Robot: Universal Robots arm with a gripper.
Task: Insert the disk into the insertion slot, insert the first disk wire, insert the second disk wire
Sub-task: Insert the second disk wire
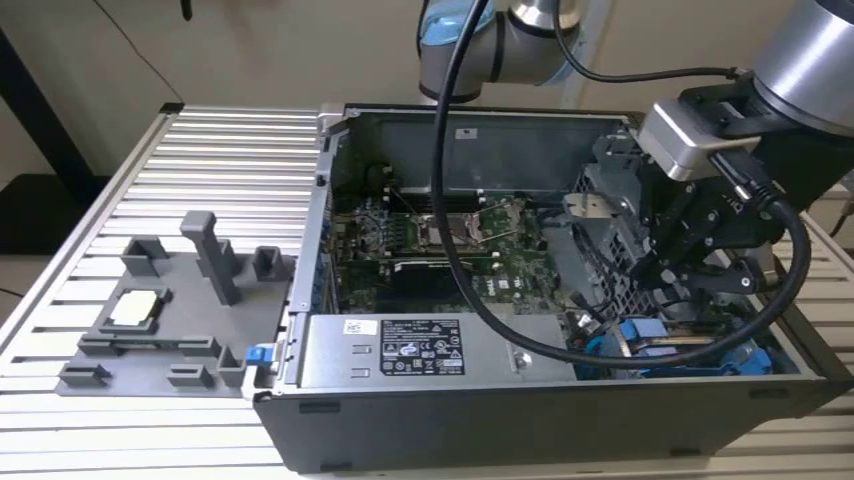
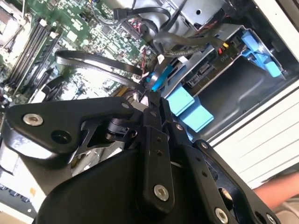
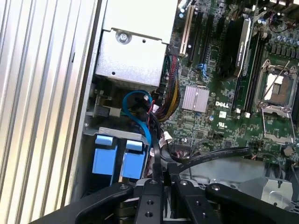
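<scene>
**Gripper down in the case, disk seated in its bay**

The open case lies on a ribbed aluminium table, its side panel off. Inside it sit the green motherboard, the grey power supply along the case's front wall, and the slot, a grey perforated metal bay at the case's end on the exterior view's right. Beside the case, toward the table's edge on the exterior view's left, stands a grey fixture tray with upright posts; a small pale block rests in one of its pockets.

The disk sits in the slot at the case's front corner, next to the power supply. Its bright blue carrier shows as two blue tabs in the first wrist view, and as a blue frame around a dark, labelled face in the second wrist view. In the exterior view only blue plastic is seen under the arm.

The gripper hangs inside the case just above the disk. Its jaws are clenched on a thin black wire that rises between them, near a looping blue cable. Flat black cables arch over the motherboard beside it.
</scene>
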